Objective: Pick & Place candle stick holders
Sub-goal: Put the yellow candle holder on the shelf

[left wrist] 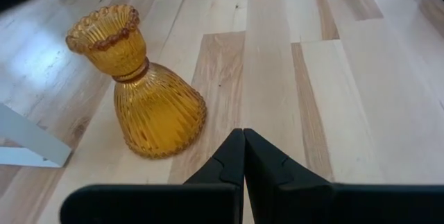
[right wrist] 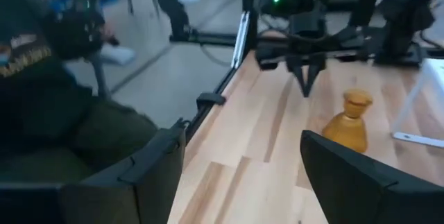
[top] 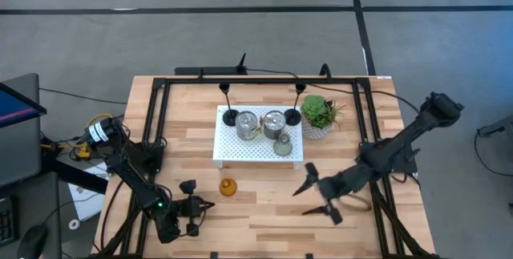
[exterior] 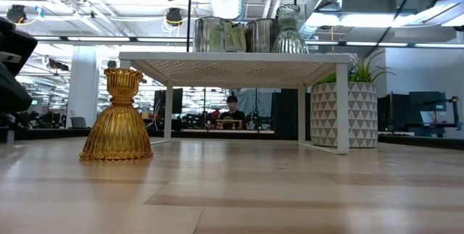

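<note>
We see the left gripper (top: 210, 204) clenched, empty, near the ribbed amber glass candle holder (top: 228, 187) standing on the wooden table (top: 264, 219) | right gripper (top: 319, 197) released, empty | five other holders on the white perforated tray (top: 228, 148).

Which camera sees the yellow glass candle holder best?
The left wrist view: the amber holder is close and fully visible, ribs and beaded rim included. The low view shows it side-on, clear too. The high view shows a small dot; the right wrist view shows it far off.
</note>
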Tool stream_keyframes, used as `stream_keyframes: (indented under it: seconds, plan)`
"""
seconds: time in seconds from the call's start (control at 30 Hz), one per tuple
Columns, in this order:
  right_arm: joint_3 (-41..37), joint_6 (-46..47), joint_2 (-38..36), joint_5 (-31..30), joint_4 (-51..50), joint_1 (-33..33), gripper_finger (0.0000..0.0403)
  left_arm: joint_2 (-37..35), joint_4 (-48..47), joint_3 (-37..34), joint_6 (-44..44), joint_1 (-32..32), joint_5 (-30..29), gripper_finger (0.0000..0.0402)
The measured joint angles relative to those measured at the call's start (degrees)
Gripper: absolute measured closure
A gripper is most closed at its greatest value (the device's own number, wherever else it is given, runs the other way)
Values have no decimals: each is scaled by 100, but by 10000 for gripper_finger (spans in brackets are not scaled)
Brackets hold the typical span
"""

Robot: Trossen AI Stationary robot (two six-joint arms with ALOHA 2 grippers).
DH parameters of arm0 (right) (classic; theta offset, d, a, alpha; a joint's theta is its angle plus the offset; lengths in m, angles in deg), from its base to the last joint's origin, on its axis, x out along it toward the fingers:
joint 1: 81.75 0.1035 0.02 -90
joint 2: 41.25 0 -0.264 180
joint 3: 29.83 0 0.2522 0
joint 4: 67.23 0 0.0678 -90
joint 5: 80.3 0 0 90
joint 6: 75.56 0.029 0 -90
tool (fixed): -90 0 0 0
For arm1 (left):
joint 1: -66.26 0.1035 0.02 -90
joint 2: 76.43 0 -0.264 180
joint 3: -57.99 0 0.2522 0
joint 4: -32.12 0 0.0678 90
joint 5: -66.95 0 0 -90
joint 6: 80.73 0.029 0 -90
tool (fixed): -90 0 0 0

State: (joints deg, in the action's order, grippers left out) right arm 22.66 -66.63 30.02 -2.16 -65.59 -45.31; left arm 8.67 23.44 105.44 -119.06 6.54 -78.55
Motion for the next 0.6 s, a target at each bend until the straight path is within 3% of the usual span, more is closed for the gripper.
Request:
stream_keyframes:
  seconds: [0.13, 0.27, 0.6]
  plan:
    - [-1241, 48, -481, -19, 1461, 13, 127, 0, 2, 0, 125, 0, -7, 399]
    - [-1963, 58, -548, 9, 2596, 39, 127, 0, 4, 0, 400, 0, -10, 399]
    - [-2118, 209, -538, 0, 2765, 26, 127, 0, 0, 0, 509, 224, -107, 399]
